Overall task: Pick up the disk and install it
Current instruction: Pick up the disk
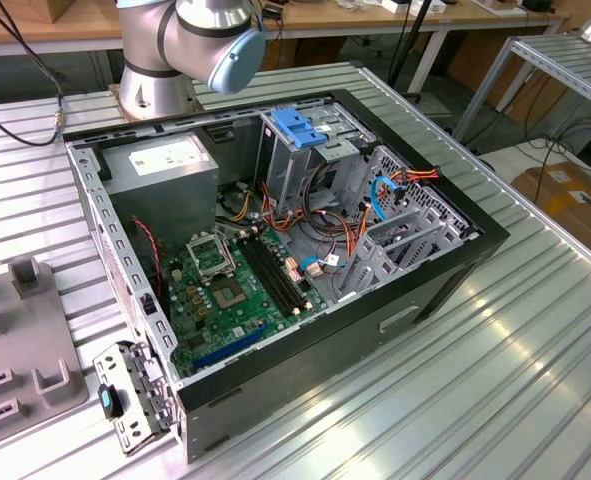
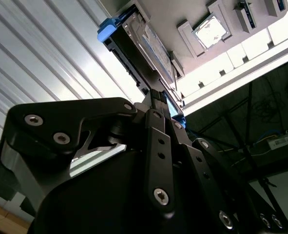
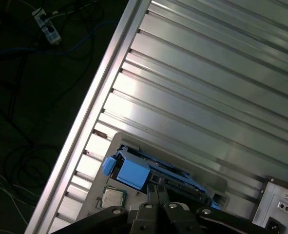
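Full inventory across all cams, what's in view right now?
table: one, ribbed silver
holder: one, grey, on the table
disk: one, silver-grey with light-blue rails, in the holder
chip: one, silver, in the holder beside the disk
computer case: one, black, open, on the table
power supply: one, grey, in the computer case
circuit board: one, green, on the case floor
handle: one, blue, high in the case
arm: one, silver and light blue, behind the case
gripper: one, black, at the disk

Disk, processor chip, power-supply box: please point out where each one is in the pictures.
disk (image 2: 153, 46), second wrist view, on its labelled flat face.
processor chip (image 2: 210, 31), second wrist view, on its silver top.
power-supply box (image 1: 165, 157), exterior view, on its white sticker.
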You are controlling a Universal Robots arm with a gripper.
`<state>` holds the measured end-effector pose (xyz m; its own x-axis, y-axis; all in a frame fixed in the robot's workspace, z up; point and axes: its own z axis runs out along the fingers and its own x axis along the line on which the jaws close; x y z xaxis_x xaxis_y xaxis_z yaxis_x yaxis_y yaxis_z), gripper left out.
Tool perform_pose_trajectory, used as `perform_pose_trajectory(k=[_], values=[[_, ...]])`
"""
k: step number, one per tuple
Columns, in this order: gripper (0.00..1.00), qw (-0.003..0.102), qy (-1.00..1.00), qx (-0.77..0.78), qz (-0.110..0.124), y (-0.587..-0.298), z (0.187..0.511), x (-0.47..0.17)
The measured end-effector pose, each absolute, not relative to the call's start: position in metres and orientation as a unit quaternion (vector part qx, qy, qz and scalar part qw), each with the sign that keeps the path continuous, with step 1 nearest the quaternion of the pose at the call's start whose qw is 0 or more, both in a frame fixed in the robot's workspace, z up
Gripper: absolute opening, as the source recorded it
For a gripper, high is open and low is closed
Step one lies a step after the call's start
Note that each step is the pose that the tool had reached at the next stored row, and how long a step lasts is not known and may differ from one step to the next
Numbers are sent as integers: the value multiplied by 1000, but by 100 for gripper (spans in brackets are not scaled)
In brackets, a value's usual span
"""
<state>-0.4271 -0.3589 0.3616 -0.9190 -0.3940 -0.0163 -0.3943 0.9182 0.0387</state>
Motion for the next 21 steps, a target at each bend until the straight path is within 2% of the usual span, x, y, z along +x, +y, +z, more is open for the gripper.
perform_pose_trajectory(k=[14, 21], values=[[11, 4, 977, -213, 21, -359, 361, -426], [11, 2, 961, -276, 21, -359, 360, -425]])
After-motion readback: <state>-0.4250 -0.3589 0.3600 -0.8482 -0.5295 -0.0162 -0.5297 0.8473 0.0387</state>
